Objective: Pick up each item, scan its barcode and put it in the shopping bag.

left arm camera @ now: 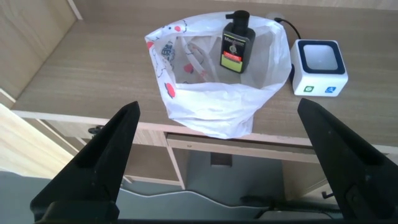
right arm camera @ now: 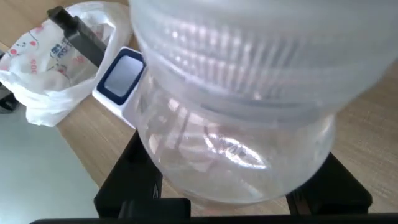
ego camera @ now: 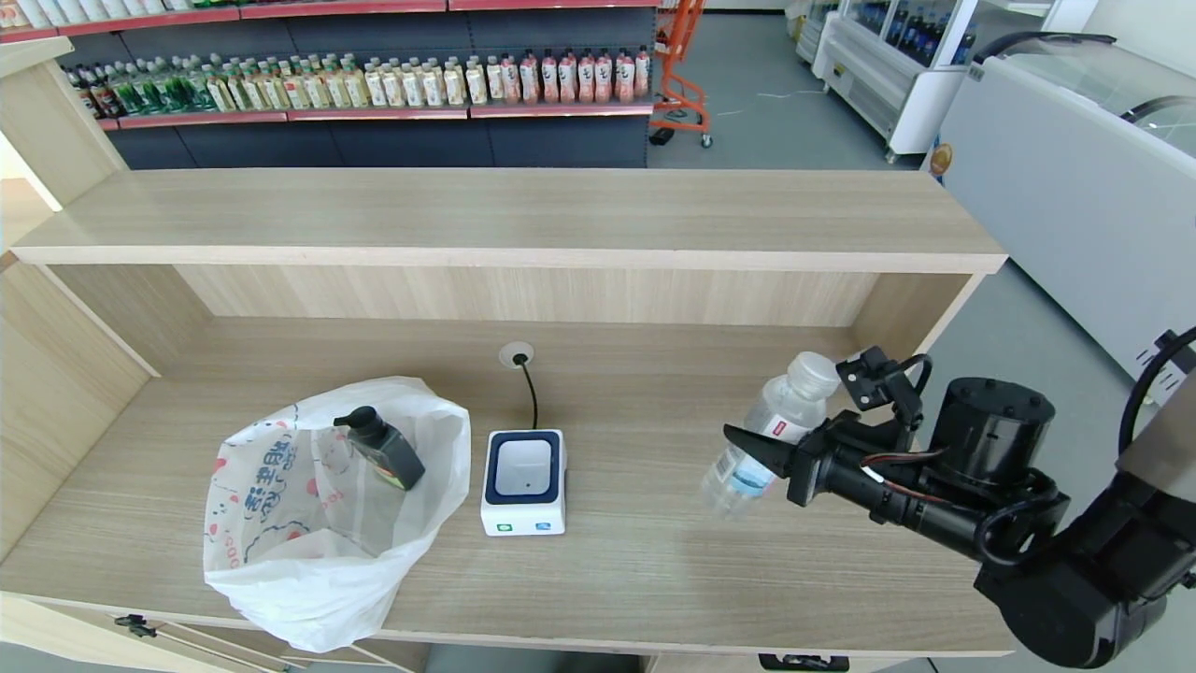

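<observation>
So the right gripper [ego camera: 761,449] is clamping a clear water bottle [ego camera: 780,411] around its upper half and holding it up off the counter [ego camera: 654,551]. The bottle is tilting, with its white cap pointing up and toward the back. It's hanging well to the right of the scanner [ego camera: 523,481], not over it. From the right wrist view the water bottle [right arm camera: 249,93] is sitting right against the lens, with the scanner [right arm camera: 121,78] and the shopping bag [right arm camera: 43,68] peeking past it.

The left gripper [left arm camera: 217,162] is hanging spread wide with nothing in it, out past the counter's front edge.

The shopping bag [ego camera: 280,523] is lying open on the left of the light wood counter, slumping a bit over the front edge. A dark pump bottle [ego camera: 383,449] is sitting inside it. The scanner is sitting just right of the bag, and its black cable [ego camera: 531,388] is running back into a grommet.

A raised wooden ledge [ego camera: 505,215] is running along the back of the counter. Beyond it, red shelves [ego camera: 374,84] are showing rows of drinks. An orange cart [ego camera: 682,75] is standing in the aisle, and a white chest freezer [ego camera: 1074,159] is standing on the right.
</observation>
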